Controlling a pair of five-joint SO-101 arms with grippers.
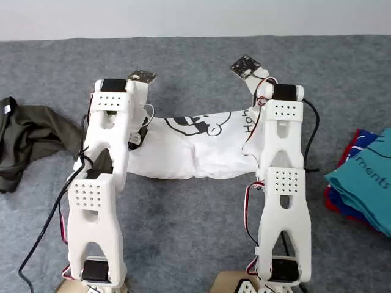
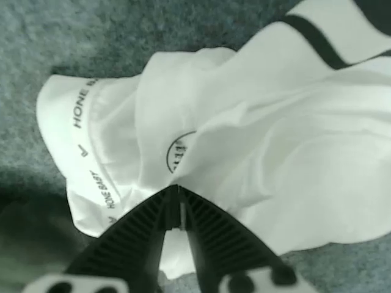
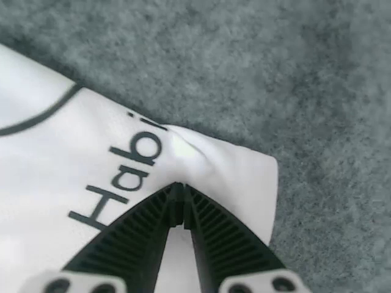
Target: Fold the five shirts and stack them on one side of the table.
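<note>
Spread across the middle of the grey felt-like table (image 1: 189, 238): a white cloth shirt with black print (image 1: 183, 152), rumpled and partly doubled over, stretched between the two white arms. Held at both ends.

At one end, caught by the left gripper (image 2: 177, 194), with the black ribbed fingers (image 2: 211, 229) pressed together on a fold of the white cloth (image 2: 275, 152). Just beyond the tips, a small round black mark and a bunched hem with a line of small lettering. Below the left arm (image 1: 98, 183) in the high view, with the cloth bulging out beside it.

At the other end, caught by the right gripper (image 3: 179, 188), with the fingers (image 3: 214, 232) closed tight on a puckered corner of the same shirt (image 3: 55, 152), right beside large black letters. Bare grey table past that corner.

Near the table's left edge, with one end close to the white one: a dark olive shirt (image 1: 30, 140), crumpled in a heap.

At the right edge: a stack of folded shirts, with a teal shirt (image 1: 366, 183) on top and blue (image 1: 365, 141) and probably red (image 1: 331, 200) layers showing beneath. Hard to count from this angle.
</note>
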